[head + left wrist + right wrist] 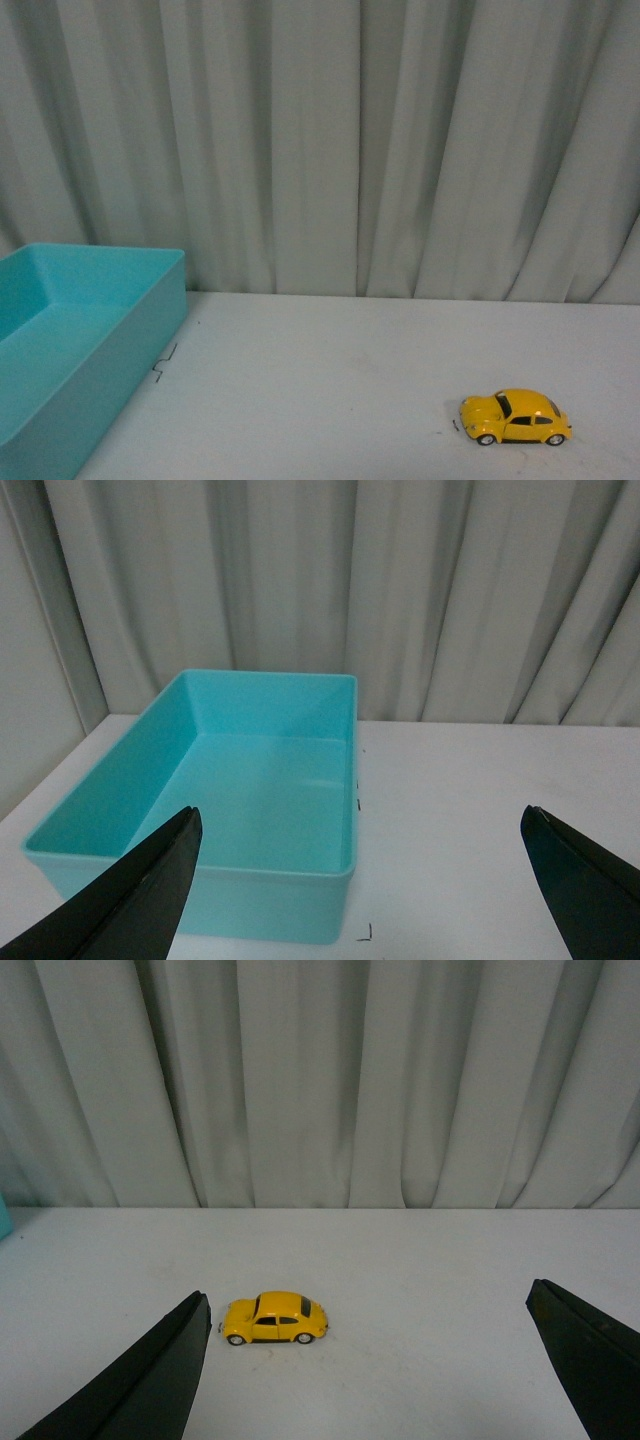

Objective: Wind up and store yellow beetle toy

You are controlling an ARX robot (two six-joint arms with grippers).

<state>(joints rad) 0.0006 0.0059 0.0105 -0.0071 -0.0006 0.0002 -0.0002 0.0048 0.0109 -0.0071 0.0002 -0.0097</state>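
Observation:
The yellow beetle toy [516, 417] stands on its wheels on the white table at the front right, nose pointing left. It also shows in the right wrist view [274, 1318], side on, ahead of my right gripper [368, 1360], whose black fingers [150, 1380] are spread wide and empty. My left gripper [360, 880] is open and empty, hovering before the turquoise bin [330, 685]. Neither arm shows in the front view.
The empty turquoise bin [150, 300] sits at the table's left edge. Small black corner marks [163, 360] are drawn on the table by the bin. A pale pleated curtain [350, 140] hangs behind the table.

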